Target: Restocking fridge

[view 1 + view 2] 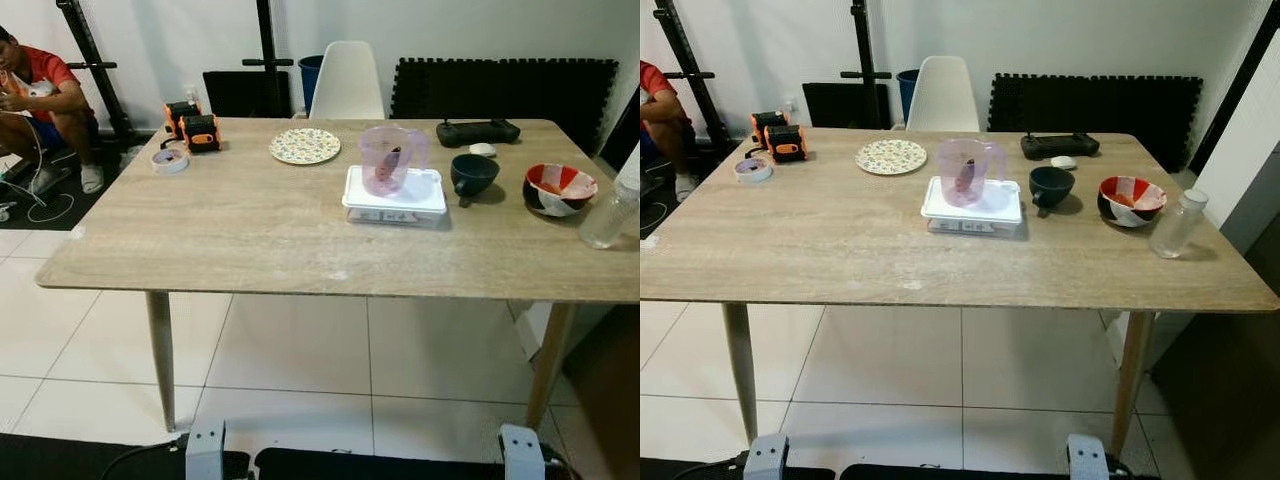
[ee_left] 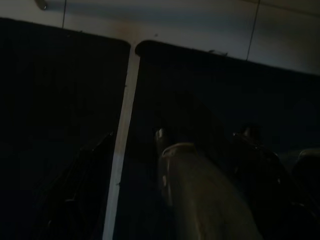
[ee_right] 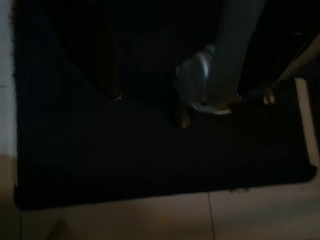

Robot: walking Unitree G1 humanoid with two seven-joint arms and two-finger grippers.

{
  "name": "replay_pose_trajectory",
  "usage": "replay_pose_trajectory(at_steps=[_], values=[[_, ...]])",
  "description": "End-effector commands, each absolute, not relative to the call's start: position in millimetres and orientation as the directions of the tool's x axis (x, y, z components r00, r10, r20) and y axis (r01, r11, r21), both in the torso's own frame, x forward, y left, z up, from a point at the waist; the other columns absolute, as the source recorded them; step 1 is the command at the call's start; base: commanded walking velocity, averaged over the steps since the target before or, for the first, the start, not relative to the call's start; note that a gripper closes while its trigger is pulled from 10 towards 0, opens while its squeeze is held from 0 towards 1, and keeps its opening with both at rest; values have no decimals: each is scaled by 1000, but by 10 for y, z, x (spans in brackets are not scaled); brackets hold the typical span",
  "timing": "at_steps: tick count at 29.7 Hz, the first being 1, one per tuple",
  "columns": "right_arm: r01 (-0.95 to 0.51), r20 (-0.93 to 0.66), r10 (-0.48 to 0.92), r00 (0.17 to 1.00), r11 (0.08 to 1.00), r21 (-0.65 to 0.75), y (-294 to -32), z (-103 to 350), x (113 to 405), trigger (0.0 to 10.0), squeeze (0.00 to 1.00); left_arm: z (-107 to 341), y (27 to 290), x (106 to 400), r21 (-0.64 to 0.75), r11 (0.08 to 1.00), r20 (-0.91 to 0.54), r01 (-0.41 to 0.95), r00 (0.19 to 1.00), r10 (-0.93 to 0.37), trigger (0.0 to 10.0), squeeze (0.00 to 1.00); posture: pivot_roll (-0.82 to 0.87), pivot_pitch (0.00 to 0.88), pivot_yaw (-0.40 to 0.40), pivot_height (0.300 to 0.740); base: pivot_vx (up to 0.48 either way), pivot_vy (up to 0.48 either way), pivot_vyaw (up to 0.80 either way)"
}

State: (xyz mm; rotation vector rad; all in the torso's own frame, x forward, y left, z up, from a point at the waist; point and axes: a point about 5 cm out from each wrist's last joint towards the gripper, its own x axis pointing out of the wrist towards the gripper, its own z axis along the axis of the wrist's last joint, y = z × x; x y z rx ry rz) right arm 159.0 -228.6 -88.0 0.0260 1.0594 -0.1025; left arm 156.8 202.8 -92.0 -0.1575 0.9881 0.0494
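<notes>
A wooden table (image 1: 250, 230) stands before me. On it a clear pink jug (image 1: 386, 158) sits on top of a white lidded box (image 1: 395, 197). To their right are a dark cup (image 1: 472, 176), a red and white bowl (image 1: 558, 188) and a clear plastic bottle (image 1: 1178, 223) near the right edge. A patterned plate (image 1: 305, 146) lies towards the back. Both arms move low over dark floor mats: the left gripper (image 2: 172, 150) and the right gripper (image 3: 192, 95) appear in very dark wrist views.
A tape roll (image 1: 170, 160) and two orange and black devices (image 1: 192, 125) sit at the back left, a black controller (image 1: 477, 131) at the back right. A white chair (image 1: 346, 82) stands behind the table. A person (image 1: 40, 95) sits on the floor at the left. A white panel (image 1: 1250, 130) rises at the right.
</notes>
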Motion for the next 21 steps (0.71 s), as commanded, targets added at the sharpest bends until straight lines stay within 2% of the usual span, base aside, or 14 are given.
replay_pose_trajectory(at_steps=[1,3,10,21], values=[[68,-877,-78,475,996,-52,-2294,-889,1564,10000,0,-952,2025,1496,-106,989,-852,-105,522,-35,10000,0,-84,0,18,740,0,0,0],[3,-884,-86,459,995,-96,-2309,-899,1531,10000,0,-971,2024,1448,-101,990,-862,-94,505,-40,10000,0,-88,0,18,740,0,0,0],[-46,-886,-73,458,993,-106,-2299,-901,1529,10000,0,-980,1981,1443,-112,990,-865,-83,498,-56,10000,0,-92,0,9,740,0,-332,0],[-121,-890,-59,452,984,-127,-2275,-902,1538,10000,0,-966,1907,1509,-124,991,-860,-46,504,-85,10000,0,-102,0,6,740,0,-439,0]])
